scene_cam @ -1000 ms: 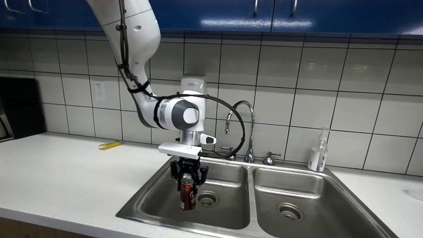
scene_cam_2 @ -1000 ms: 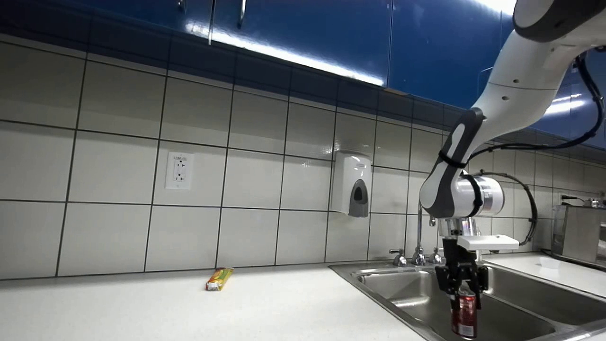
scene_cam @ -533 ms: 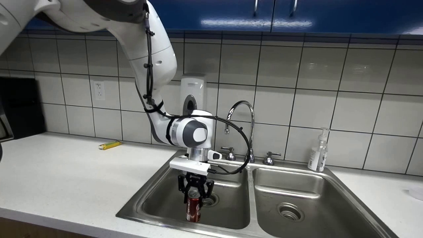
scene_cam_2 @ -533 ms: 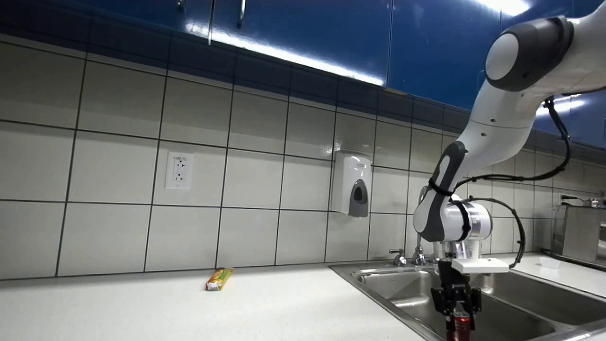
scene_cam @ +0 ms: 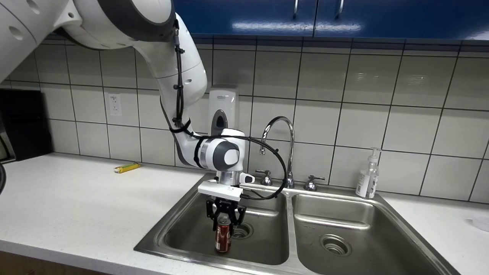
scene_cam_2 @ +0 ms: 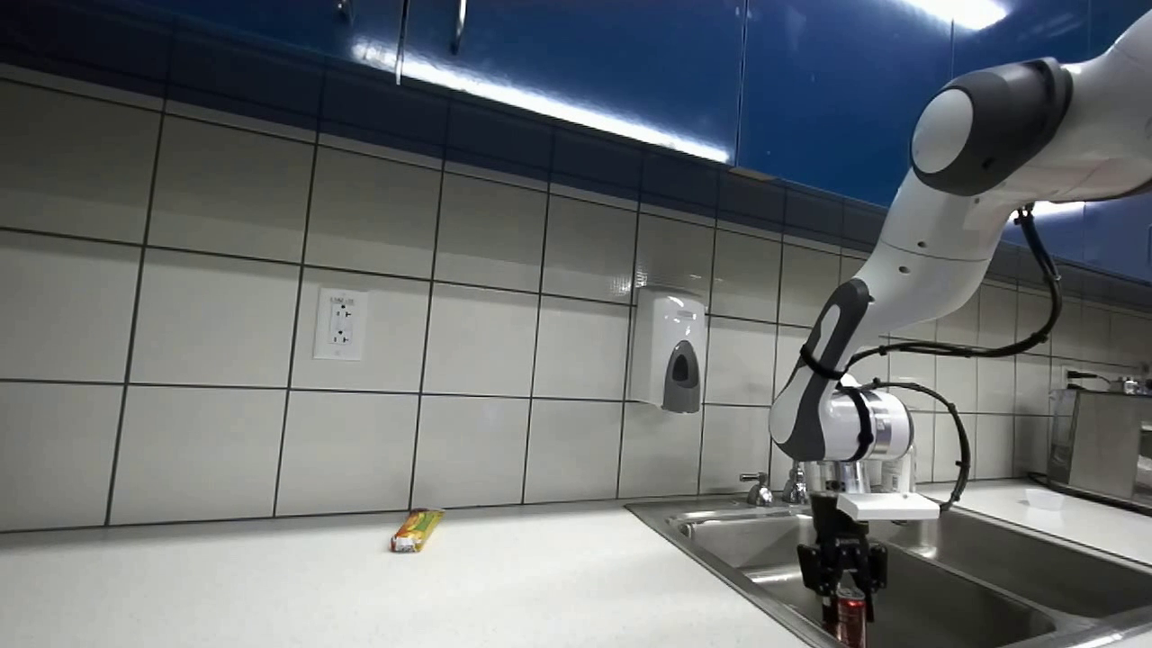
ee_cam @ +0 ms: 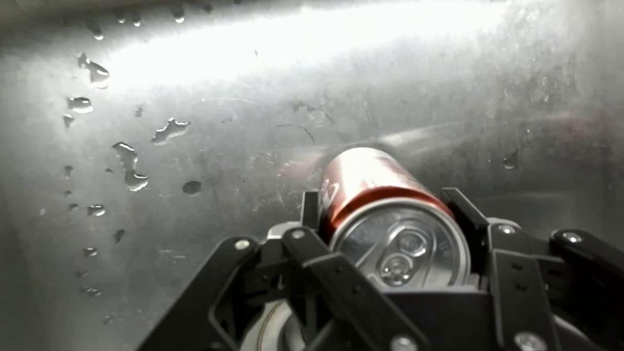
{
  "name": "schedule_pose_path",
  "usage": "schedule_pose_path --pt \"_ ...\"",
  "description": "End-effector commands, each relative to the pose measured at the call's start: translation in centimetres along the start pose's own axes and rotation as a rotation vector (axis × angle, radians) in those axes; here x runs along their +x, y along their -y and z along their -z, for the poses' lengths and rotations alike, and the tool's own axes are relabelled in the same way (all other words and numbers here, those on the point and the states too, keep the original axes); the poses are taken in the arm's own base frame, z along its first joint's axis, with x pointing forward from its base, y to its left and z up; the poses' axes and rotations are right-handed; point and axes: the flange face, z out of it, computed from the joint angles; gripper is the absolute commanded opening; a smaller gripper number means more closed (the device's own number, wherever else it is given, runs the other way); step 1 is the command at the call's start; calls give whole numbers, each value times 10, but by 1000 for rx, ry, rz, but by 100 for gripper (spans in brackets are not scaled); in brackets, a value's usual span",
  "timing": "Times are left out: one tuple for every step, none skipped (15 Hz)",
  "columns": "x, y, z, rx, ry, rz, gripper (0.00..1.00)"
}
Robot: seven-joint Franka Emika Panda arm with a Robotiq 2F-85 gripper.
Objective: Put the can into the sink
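The red can (scene_cam: pixel 222 243) with its silver top is inside the basin by the long counter, upright in that exterior view. It also shows in an exterior view (scene_cam_2: pixel 850 619), its lower end cut off by the frame edge. The sink (scene_cam: pixel 292 233) is a steel double-basin; its rim shows in an exterior view (scene_cam_2: pixel 733 576). My gripper (scene_cam: pixel 223 230) points down, shut on the can's upper part. In the wrist view, the gripper (ee_cam: pixel 380 195) has a finger on each side of the can (ee_cam: pixel 373 173). I cannot tell whether the can touches the basin floor (ee_cam: pixel 234 146).
The chrome faucet (scene_cam: pixel 291 152) and its handles stand behind the basins. A soap bottle (scene_cam: pixel 368 175) stands at the back rim. A yellow packet (scene_cam: pixel 127 167) lies on the counter (scene_cam: pixel 84 202). A white dispenser (scene_cam_2: pixel 670 351) hangs on the wall.
My gripper has lowered with the can deeper into the basin and moved slightly sideways. In the last half second it has shifted only a little, with the can.
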Motion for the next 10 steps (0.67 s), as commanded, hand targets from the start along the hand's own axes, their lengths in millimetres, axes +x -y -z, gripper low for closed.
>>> schedule_pose_path --pt "7 3 8 27 -14 21 38" --pt "7 4 8 28 -14 22 38" --pt "6 4 7 31 -13 20 38" --pt "6 4 7 31 -13 20 38" --pt "6 4 7 32 -12 20 38" --pt "5 4 6 32 -11 19 38" --pt "5 3 6 32 -9 18 38" --pt "5 3 4 33 -7 17 38" --pt "5 2 3 34 -6 16 38" --pt "4 2 2 34 -4 16 38"
